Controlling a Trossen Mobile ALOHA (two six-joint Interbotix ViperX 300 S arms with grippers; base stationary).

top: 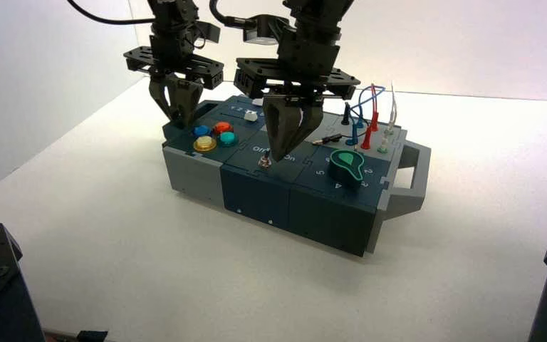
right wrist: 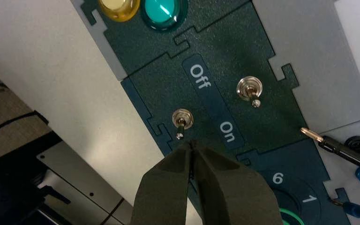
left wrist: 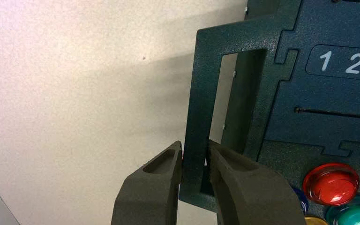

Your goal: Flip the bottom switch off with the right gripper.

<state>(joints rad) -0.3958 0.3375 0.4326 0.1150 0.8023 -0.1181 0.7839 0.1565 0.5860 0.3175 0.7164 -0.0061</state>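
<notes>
The bottom switch [right wrist: 181, 122] is a small silver toggle on a hex nut near the dark-blue box's [top: 256, 196] front edge. Its lever leans toward the "On" end of the label. The twin toggle [right wrist: 250, 89] sits further back and leans the same way. My right gripper [right wrist: 191, 144] is shut and empty. Its tip hovers just beside the bottom switch's lever tip, on the "On" side, and it also shows in the high view [top: 279, 155] next to the switch [top: 263, 163]. My left gripper [left wrist: 195, 150] is shut on the box's left handle [left wrist: 201, 93].
Yellow [top: 204, 144], blue, red [top: 222, 128] and teal buttons sit on the box's left part. A green knob [top: 347, 165] and plugged red and blue wires [top: 367, 117] stand on the right part, with a grey handle [top: 409, 178] at the right end.
</notes>
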